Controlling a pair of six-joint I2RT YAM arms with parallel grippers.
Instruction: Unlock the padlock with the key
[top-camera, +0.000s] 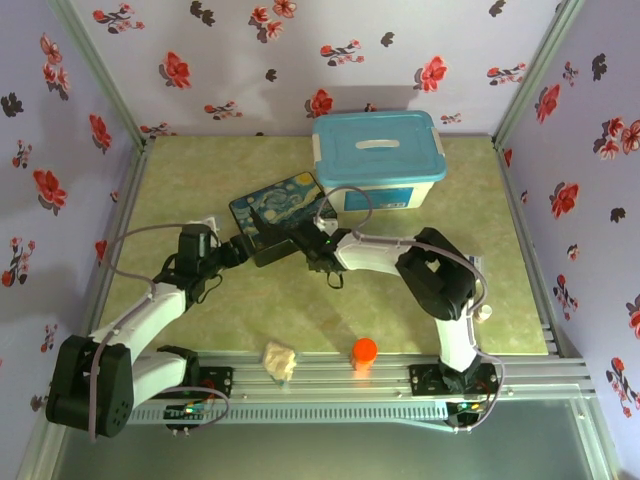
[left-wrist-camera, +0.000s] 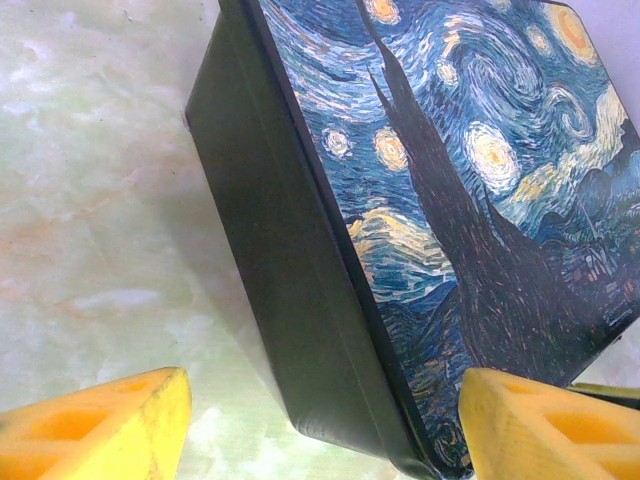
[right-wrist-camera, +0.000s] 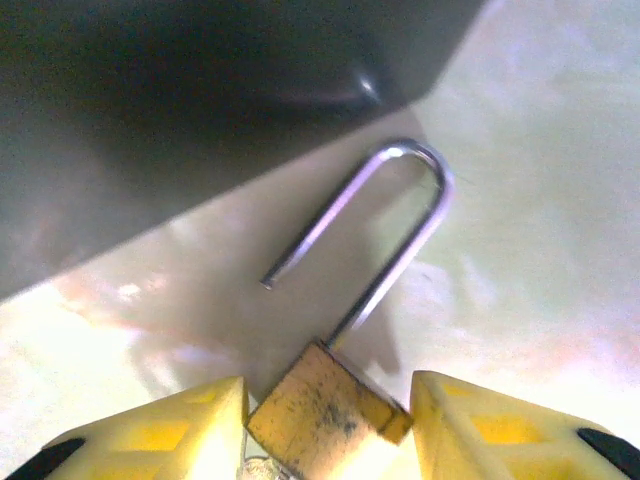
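Note:
The padlock (right-wrist-camera: 325, 415) lies on the pale table, its brass body wedged at a slant between my right gripper's (right-wrist-camera: 328, 385) yellow fingers. The left finger presses one corner and the right finger meets the opposite corner. Its silver shackle (right-wrist-camera: 400, 230) stands unlatched, one end free, pointing toward the painted box's dark side (right-wrist-camera: 200, 90). A small silvery bit shows under the body's near edge; I cannot tell whether it is the key. In the top view my right gripper (top-camera: 320, 258) sits at the box's (top-camera: 280, 212) front. My left gripper (left-wrist-camera: 325, 400) is open, straddling the box's corner (left-wrist-camera: 300, 300).
A blue-lidded plastic bin (top-camera: 378, 160) stands just behind the painted box. An orange cap (top-camera: 364, 350) and a crumpled cream lump (top-camera: 280, 360) sit at the near edge between the arm bases. Flowered walls close in the table on three sides.

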